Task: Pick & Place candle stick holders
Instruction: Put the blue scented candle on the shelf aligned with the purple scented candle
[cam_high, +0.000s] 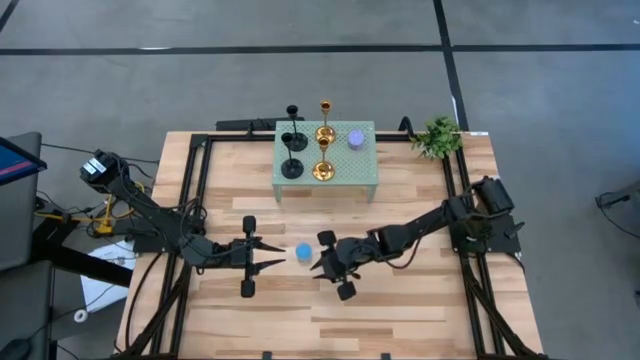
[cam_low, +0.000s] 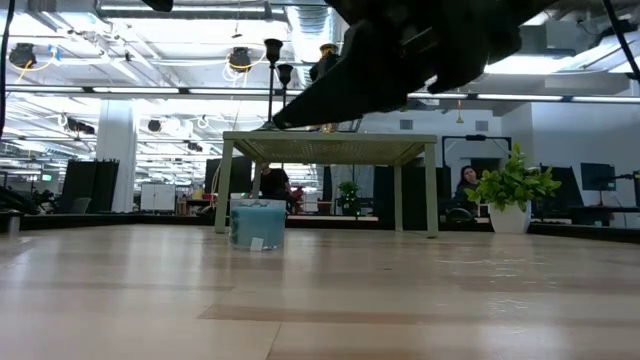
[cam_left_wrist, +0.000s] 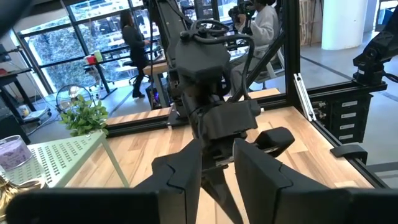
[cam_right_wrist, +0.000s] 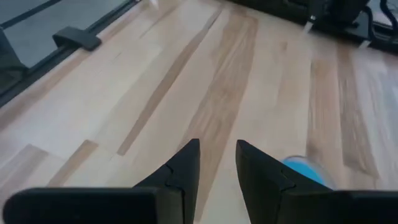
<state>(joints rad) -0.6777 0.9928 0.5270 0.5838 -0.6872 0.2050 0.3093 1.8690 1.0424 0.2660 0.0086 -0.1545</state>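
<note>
A squat blue cylinder (cam_high: 303, 253) stands on its base on the bare wooden table (cam_high: 400, 320), also in the low view (cam_low: 257, 222). My left gripper (cam_high: 283, 256) is just left of it, part open, pointing toward the table's right edge. My right gripper (cam_high: 318, 262) is just right of it, part open, pointing toward the left; the blue cylinder (cam_right_wrist: 306, 171) lies beside its fingers, not between them. Two black holders (cam_high: 291, 165), two gold holders (cam_high: 322, 168) and a purple cylinder (cam_high: 356, 138) stand on the pale green perforated stand (cam_high: 345, 180).
A small green plant (cam_high: 437, 135) stands at the table's far right corner, beside the stand. Black frame rails (cam_high: 200, 190) run along the table's left, right and far edges. Bare wood lies toward the near edge. People show in the room beyond.
</note>
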